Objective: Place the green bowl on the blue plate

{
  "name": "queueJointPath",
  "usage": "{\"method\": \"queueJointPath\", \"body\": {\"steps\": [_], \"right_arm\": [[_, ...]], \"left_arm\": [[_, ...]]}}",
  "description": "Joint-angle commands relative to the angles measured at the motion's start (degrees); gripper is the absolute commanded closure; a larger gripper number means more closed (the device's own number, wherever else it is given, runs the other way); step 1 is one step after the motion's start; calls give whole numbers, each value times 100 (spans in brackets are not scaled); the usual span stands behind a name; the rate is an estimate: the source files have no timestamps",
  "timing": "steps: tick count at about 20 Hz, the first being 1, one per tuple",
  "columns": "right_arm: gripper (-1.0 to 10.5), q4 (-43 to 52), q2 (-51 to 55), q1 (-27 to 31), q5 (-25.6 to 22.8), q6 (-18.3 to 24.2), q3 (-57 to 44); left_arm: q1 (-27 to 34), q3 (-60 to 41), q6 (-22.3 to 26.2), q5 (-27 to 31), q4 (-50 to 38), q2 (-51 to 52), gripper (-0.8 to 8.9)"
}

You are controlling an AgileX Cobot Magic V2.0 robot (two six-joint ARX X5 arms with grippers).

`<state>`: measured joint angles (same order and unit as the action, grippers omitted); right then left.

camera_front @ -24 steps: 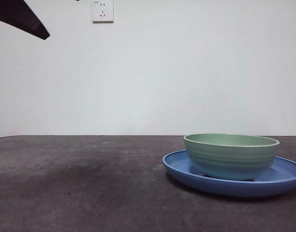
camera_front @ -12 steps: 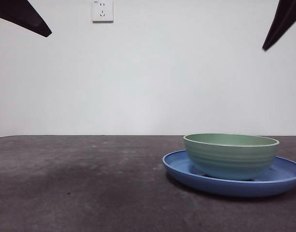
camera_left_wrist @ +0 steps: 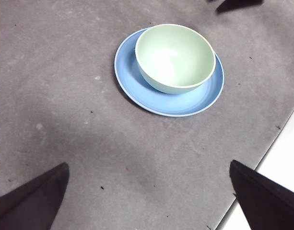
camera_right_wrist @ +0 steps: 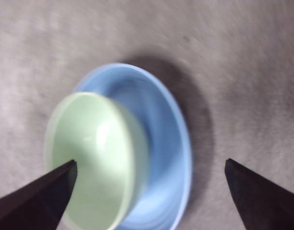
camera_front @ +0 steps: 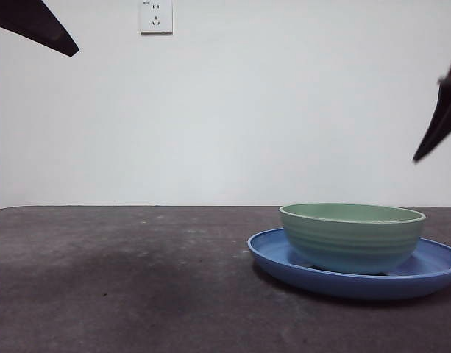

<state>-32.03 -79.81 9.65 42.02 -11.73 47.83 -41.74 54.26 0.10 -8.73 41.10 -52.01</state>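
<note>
The bowl point(camera_front: 352, 237) is seen upright on the plate point(camera_front: 284, 263), on a dark grey bench point(camera_front: 122, 279). Behind it are a white wall point(camera_front: 247, 110) and a socket point(camera_front: 157, 16). Both tools, left point(camera_left_wrist: 147, 191) and right point(camera_right_wrist: 149, 189), are held wide, above the bench, gripping nothing.

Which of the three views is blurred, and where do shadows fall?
The right wrist view is smeared by motion: the green bowl and the blue plate have soft edges, with a dark shadow beside the plate. The left wrist view is sharp, with glare inside the bowl. The front view is sharp, showing a faint shadow under the plate.
</note>
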Motion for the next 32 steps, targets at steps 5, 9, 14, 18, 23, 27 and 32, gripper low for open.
{"method": "queueJointPath", "body": {"steps": [5,9,14,18,23,27,32], "right_arm": [[577,345,-1036,-20,63,341,70],[634,466,-1283,-94,197,470,70],[684,608,-1530,-356,129,492,70],[840,688,-1606,-446,-105,490,70],[936,621,-1606,-466,-455,450,70],[936,439,-1602,-518,-332,162,332],[936,4,-1602,-1191,-807,-109,1082]], "left_arm": [[-33,74,-35,17,-42,-31,227],[-33,74,-35,17,-39,-31,227],[-33,74,-35,17,-39,-31,227],[-33,74,-35,17,-39,-31,227],[-33,74,-35,17,-39,-31,227],[-33,74,-35,17,-39,-31,227],[-33,74,-35,17,-39,-31,227]]}}
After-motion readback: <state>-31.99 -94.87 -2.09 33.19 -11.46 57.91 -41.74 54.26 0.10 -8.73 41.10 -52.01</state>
